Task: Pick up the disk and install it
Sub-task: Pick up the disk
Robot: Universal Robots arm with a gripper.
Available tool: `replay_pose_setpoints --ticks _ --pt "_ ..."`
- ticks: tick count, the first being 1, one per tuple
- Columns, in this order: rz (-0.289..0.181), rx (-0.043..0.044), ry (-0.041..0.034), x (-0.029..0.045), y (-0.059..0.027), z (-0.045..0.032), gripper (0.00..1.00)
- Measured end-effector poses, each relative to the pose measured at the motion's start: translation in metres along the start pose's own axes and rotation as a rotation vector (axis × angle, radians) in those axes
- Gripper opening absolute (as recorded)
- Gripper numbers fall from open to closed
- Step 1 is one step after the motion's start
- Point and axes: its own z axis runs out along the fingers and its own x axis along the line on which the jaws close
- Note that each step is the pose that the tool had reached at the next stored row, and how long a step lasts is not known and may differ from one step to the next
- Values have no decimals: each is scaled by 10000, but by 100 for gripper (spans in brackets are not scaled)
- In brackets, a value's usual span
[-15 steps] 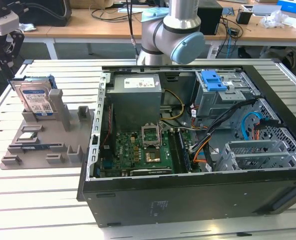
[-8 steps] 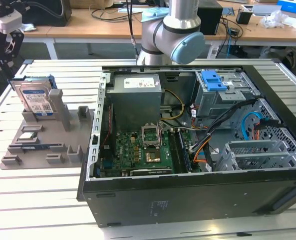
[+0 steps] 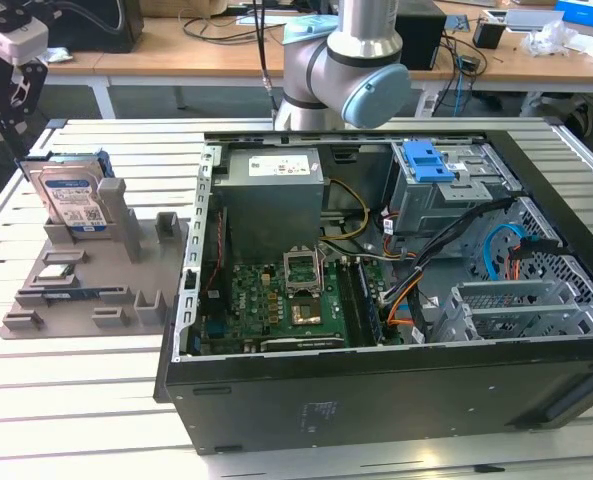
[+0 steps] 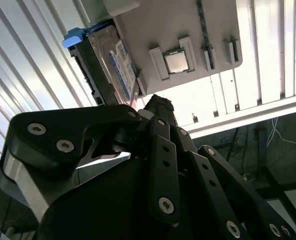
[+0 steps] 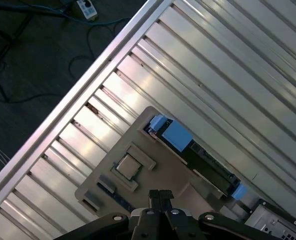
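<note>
**Zero steps ticked off so far: disk not lifted yet**

The gripper [image 5: 160,196] is seen in the first wrist view with its fingertips pinched together and nothing caught between them, so it's called closed and empty. It's hung above the grey fixture plate [image 5: 160,160], clear of everything on it.

The disk [image 3: 72,196] is parked upright in a slot at the plate's far corner in the exterior view, with the blue carrier bracket wrapped round it and the label side shown. No contact with the claw can be made out: near, but apart. A small square chip [image 4: 176,61] is also seated in a pocket on the plate, a little way from the disk.

Beside the plate, on the exterior view's right of it, the open computer case [image 3: 376,400] is laid on its side. Farther from the plate again, the grey drive cage [image 3: 456,195] is found with its blue latch plate [image 3: 426,160] on top. Whether anything sits inside it can't be told.

So the whole job is judged left to do: no grab made, no carry made, nothing installed.
</note>
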Motion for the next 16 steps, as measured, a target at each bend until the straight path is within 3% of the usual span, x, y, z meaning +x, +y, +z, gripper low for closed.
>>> replay_pose_setpoints --ticks 16 --pt "-1499 -35 40 0 0 0 11"
